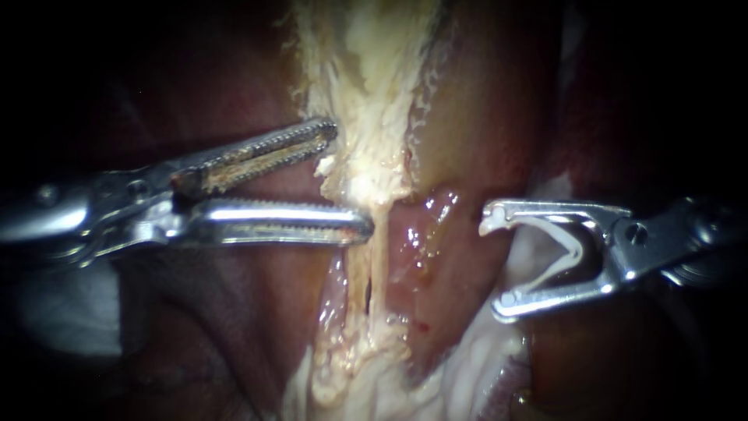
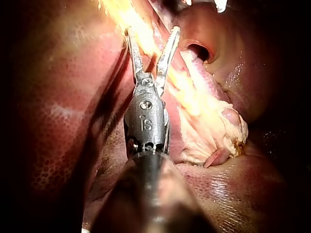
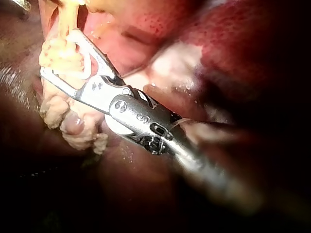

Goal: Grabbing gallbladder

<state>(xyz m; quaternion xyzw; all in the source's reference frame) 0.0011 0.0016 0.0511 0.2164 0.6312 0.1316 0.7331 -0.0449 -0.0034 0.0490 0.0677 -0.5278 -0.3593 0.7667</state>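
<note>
**Desk:** Nearest the lens, who has hold of what?

**Photographer:** Nobody has the gallbladder. The left instrument (image 1: 351, 178) has its toothed jaws spread, with the tips at the edge of the pale fatty strand (image 1: 366, 93), gripping nothing. The right instrument (image 1: 495, 263) hangs well apart from it. Its jaws are wide, and a white clip (image 1: 573, 249) seated between them touches both.

**Desk:** And the gallbladder itself?

**Photographer:** As best I can judge, the gallbladder (image 1: 475, 132) is the tan-pink body just beside the strand, on the right instrument's side. It lies free, with dark liver (image 1: 234, 312) beyond.

**Desk:** So how far along?

**Photographer:** The approach is made, but the grab is not yet done. By my reading, the left jaws must get around the gallbladder wall and close.
</note>
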